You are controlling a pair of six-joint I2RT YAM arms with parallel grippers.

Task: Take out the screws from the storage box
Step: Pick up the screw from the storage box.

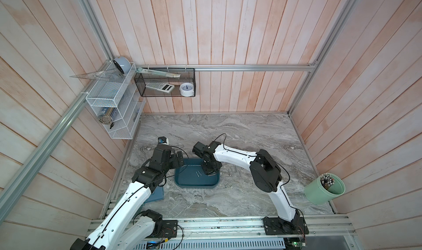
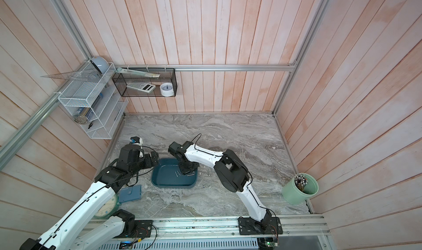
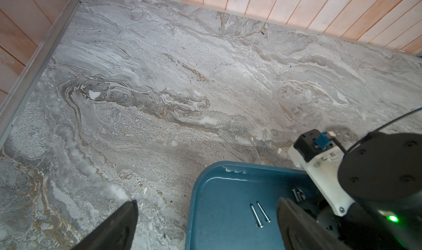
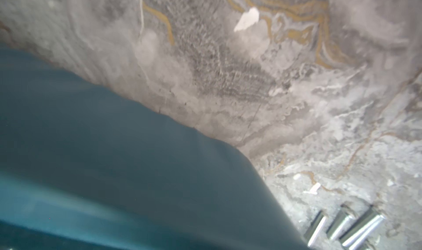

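The storage box (image 1: 189, 181) (image 2: 167, 180) is a shallow teal tray near the front middle of the marble table. Two screws (image 1: 198, 173) (image 3: 260, 214) lie side by side on its floor. My right gripper (image 1: 209, 171) (image 2: 188, 172) points down into the tray's right part, shut, with another screw (image 1: 211, 174) at its tips; I cannot tell if that one is held. Its fingers stay out of the right wrist view, which shows the tray's wall (image 4: 114, 146). Several screws (image 1: 233, 169) (image 4: 342, 228) lie on the table to its right. My left gripper (image 1: 180, 159) (image 3: 210, 226) hangs open over the tray's left rim.
A pale green cup (image 1: 324, 189) of metal rods leans at the right wall. A blue-grey pouch (image 2: 130, 193) and a clock (image 2: 105, 206) lie under the left arm. The left arm's own wrist camera (image 1: 162, 140) sits behind the left gripper. Wire shelves (image 1: 112, 100) hang on the left wall.
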